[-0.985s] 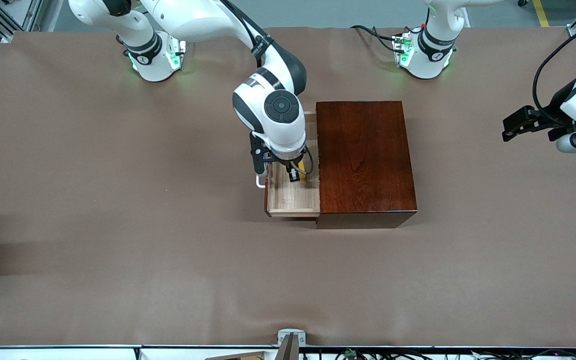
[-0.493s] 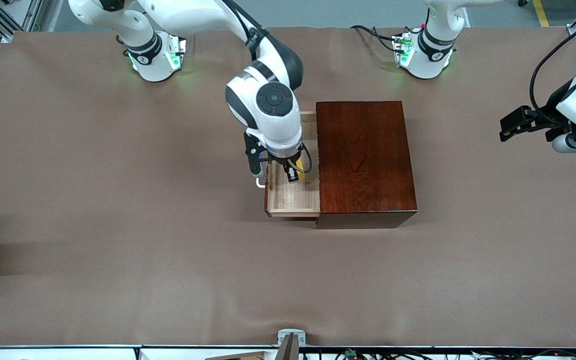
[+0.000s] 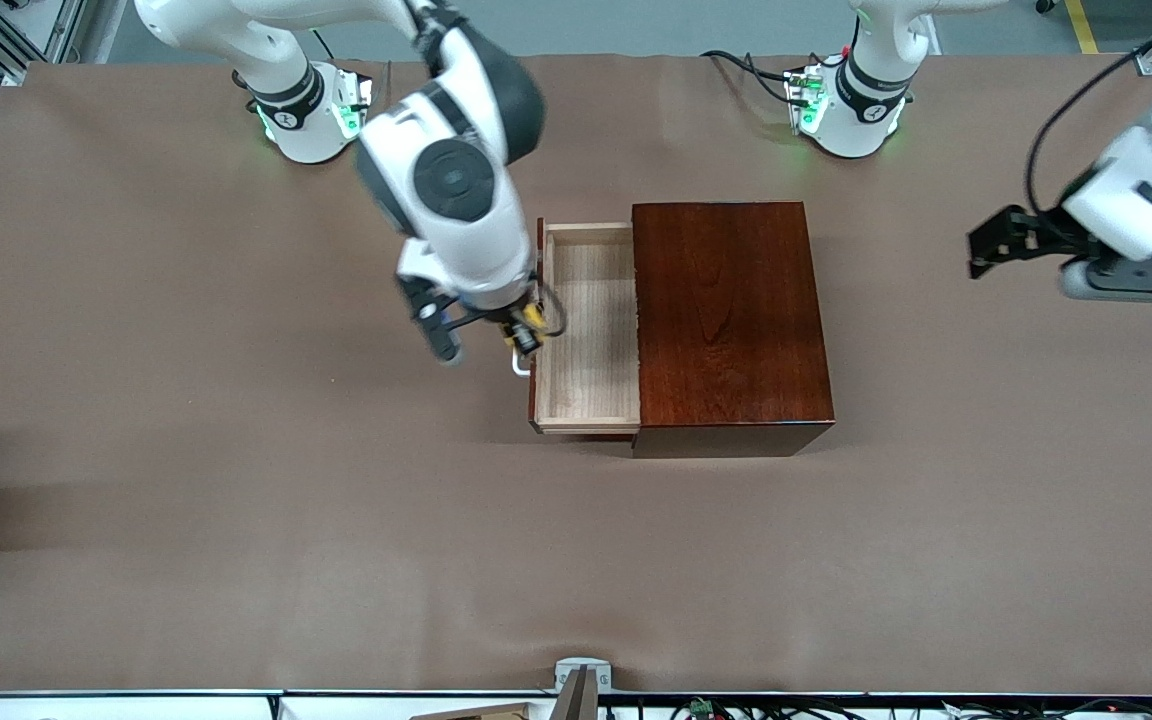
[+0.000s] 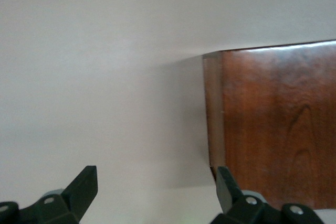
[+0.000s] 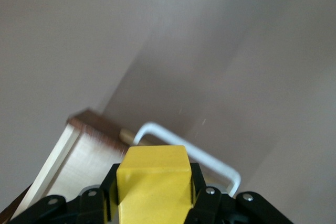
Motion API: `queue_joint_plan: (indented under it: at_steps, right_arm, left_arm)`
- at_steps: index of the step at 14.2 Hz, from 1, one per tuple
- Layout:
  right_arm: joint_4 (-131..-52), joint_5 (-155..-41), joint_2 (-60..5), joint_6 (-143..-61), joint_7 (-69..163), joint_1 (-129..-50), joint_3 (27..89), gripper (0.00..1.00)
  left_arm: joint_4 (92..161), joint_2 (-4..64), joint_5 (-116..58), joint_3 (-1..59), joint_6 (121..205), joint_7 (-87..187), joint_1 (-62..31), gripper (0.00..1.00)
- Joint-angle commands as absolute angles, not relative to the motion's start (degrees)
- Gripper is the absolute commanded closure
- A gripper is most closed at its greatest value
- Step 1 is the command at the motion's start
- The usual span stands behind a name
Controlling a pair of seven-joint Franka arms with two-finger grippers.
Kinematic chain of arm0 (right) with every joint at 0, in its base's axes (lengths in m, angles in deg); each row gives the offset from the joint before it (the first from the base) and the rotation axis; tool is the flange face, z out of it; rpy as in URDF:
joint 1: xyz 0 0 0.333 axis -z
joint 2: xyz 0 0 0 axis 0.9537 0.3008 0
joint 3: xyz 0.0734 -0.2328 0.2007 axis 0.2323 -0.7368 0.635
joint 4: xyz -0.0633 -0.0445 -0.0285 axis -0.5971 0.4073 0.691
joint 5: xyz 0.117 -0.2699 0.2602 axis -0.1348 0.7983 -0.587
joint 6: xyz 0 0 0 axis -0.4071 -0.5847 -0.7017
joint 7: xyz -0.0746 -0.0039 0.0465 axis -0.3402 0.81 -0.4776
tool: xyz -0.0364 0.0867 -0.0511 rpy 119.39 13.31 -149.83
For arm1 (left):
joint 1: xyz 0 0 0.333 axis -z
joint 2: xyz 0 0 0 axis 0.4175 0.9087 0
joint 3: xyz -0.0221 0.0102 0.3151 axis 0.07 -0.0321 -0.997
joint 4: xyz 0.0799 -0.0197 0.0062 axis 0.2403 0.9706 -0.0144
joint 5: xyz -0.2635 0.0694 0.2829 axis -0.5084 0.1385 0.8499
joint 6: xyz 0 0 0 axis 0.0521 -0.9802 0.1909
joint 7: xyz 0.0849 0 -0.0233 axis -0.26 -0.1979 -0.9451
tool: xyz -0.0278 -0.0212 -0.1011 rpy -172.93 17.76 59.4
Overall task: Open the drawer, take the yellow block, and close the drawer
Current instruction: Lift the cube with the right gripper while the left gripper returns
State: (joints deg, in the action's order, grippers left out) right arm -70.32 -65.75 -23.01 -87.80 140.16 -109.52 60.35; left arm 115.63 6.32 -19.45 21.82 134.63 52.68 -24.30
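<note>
- Yellow, plain and unmarked, the yellow block [image 5: 153,182] sits clamped between the black fingers [image 5: 207,195] of the right gripper [image 3: 526,335]; no writing can be read on the block, on the box or on either arm.
- Only the block's top face and part of one side show in the right wrist view; its lower part is cut off at the edge of that picture, and in the front view it is little more than a yellow speck [image 3: 532,317] under the wrist.
- Right below the right gripper lies the white handle [image 5: 191,153] on the drawer [image 3: 591,330] front, with the gripper up in the air over that front edge.
- Just past the handle from the gripper, the drawer stands pulled out of the wooden box [image 3: 726,320], its pale floor bare where it shows.
- Much of the handle is hidden by the right arm in the front view; only its lower bend [image 3: 520,368] peeks out.
- Well away, toward the left arm's end of the table, the left gripper [image 3: 978,248] moves through the air toward the box, fingers [image 4: 84,184] spread wide with nothing between them.
- Ahead of the left gripper its wrist view shows one corner of the box [image 4: 273,124], the rest cut off at the picture's edge.
</note>
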Motion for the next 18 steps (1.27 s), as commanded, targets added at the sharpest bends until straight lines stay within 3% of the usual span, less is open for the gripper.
queue_joint_plan:
  at_steps: [1,5,10,13,18]
  right_arm:
    - [-79.64,-65.27,-29.03,-88.3,124.68,-102.5,61.34,1.0]
    - [-84.94,-65.19,-31.07,-88.92,108.03,-94.14,61.25,1.0]
    - [-89.42,-65.1,-30.81,-91.72,91.16,-85.17,61.16,1.0]
    - [-93.02,-64.75,-30.81,-95.76,82.19,-80.78,61.16,1.0]
    - [-95.14,-64.57,-29.67,-100.51,68.65,-74.0,61.16,1.0]
  left_arm:
    - [114.99,6.26,-20.2,26.24,134.47,52.64,-24.15,0.0]
    - [114.99,7.4,-20.2,36.7,134.55,52.38,-24.06,0.0]
    - [114.47,11.96,-19.32,48.14,142.1,54.04,-21.87,0.0]
    - [110.44,19.07,-19.41,49.65,147.01,59.56,-15.73,0.0]
    - [104.98,34.19,-14.16,49.21,162.56,74.69,-6.41,0.0]
